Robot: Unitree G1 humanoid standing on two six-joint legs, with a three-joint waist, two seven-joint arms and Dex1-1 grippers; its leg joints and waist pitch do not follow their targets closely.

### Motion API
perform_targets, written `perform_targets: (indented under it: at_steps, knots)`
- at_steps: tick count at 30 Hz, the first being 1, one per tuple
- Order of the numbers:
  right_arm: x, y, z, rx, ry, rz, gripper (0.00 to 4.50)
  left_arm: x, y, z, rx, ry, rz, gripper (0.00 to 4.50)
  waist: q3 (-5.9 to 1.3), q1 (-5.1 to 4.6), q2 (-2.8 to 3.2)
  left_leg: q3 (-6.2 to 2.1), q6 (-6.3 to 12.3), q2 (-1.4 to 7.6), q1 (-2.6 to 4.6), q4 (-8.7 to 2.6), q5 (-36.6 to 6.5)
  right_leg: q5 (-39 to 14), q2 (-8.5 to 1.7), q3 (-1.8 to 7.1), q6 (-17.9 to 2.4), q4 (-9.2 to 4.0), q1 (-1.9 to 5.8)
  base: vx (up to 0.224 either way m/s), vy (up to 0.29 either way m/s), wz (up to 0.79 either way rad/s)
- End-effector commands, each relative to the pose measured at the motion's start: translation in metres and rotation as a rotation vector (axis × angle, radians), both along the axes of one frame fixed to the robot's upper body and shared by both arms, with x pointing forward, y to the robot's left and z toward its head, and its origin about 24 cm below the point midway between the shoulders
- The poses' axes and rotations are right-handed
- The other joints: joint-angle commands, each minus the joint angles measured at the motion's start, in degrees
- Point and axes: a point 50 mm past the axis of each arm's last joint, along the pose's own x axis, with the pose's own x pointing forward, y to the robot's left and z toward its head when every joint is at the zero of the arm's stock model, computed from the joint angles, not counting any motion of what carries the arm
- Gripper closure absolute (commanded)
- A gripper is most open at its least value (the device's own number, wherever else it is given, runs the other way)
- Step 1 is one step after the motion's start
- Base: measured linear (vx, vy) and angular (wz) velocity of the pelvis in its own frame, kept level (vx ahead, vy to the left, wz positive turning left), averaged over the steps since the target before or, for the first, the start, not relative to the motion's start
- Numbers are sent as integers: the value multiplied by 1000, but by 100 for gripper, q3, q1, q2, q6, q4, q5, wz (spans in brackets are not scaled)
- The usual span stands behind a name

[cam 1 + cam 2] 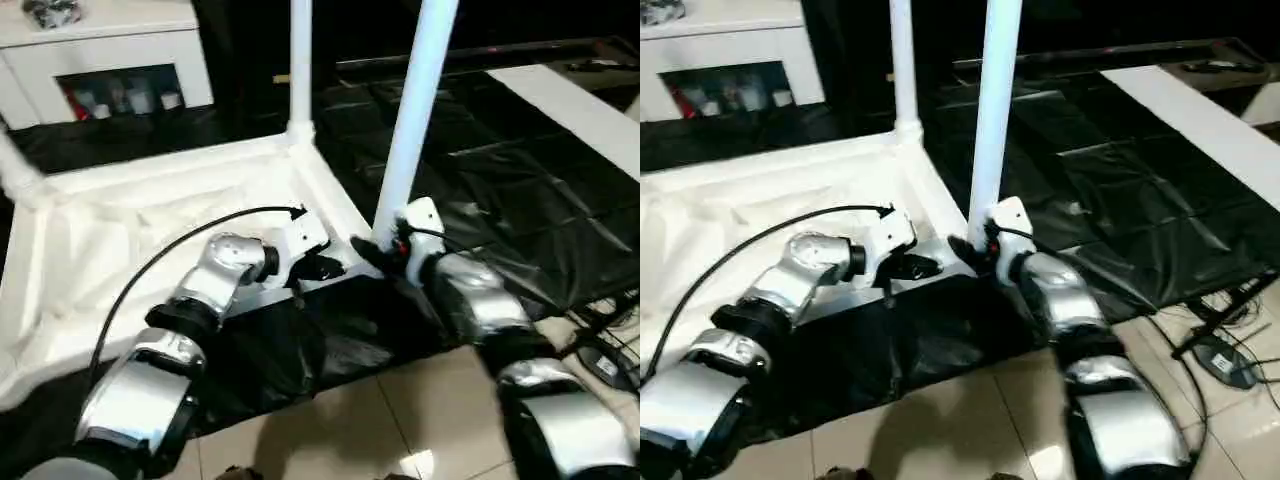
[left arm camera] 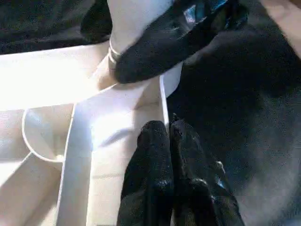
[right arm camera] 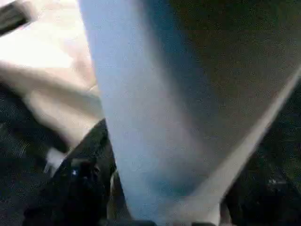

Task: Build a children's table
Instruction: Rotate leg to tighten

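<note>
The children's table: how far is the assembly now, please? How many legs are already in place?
The table top lies upside down on the black sheet. The far leg already stands in its corner socket, and another leg rises at the left edge. In hand: the right gripper is at the base of the near leg, while the shut left gripper rests on the rim. Whether that leg is fully seated, and the fourth leg, cannot be judged.
</note>
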Motion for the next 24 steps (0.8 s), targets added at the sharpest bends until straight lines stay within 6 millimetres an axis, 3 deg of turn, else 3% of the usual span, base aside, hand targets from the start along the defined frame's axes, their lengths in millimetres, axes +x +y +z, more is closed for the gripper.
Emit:
perform_targets:
  at_steps: [1, 4, 9, 10, 12, 18, 24]
  knots:
    - [-14, 14, -4, 32, 55, 218, 136, -3, -11, 8, 14, -28, -122, 450, -437, 31, -7, -77, 739, 158, 181, -237, -1019, 543, -171, 176, -1694, -301, 289, 0, 0, 0]
    - [-27, 10, -4, 1, 75, 383, 136, -3, -4, 10, 16, -11, -159, 450, -417, 120, -7, -82, 585, 182, 220, -267, -1256, 43, -182, 178, -1642, -341, 255, 0, 0, 0]
    - [-42, 7, -5, 0, 150, 560, 136, -5, 0, 11, 12, 34, -210, 450, -397, 149, -4, -100, 355, 200, 222, -315, -1510, -458, -206, 186, -1580, -376, 244, 0, 0, 0]
    - [-44, 7, -5, -4, 157, 576, 162, -5, 1, 10, 17, 35, -218, 450, -394, 153, 0, -103, 319, 202, 222, -322, -1547, -502, -213, 189, -1568, -378, 239, 0, 0, 0]
    - [-47, 8, -6, -10, 172, 606, 162, -6, 2, 9, 26, 38, -229, 450, -394, 154, -10, -105, 275, 193, 220, -323, -1568, -576, -214, 190, -1535, -389, 237, 0, 0, 0]
    - [-51, 10, -6, -14, 194, 645, 195, -6, 3, 9, 35, 40, -240, 450, -399, 179, -28, -103, 251, 190, 217, -316, -1505, -597, -225, 194, -1503, -388, 234, 0, 0, 0]
    - [-52, 11, -5, 0, 208, 647, 201, -7, 6, 9, 36, 48, -245, 450, -416, 187, -38, -98, 372, 186, 210, -289, -1274, -316, -222, 188, -1551, -352, 242, 0, 0, 0]
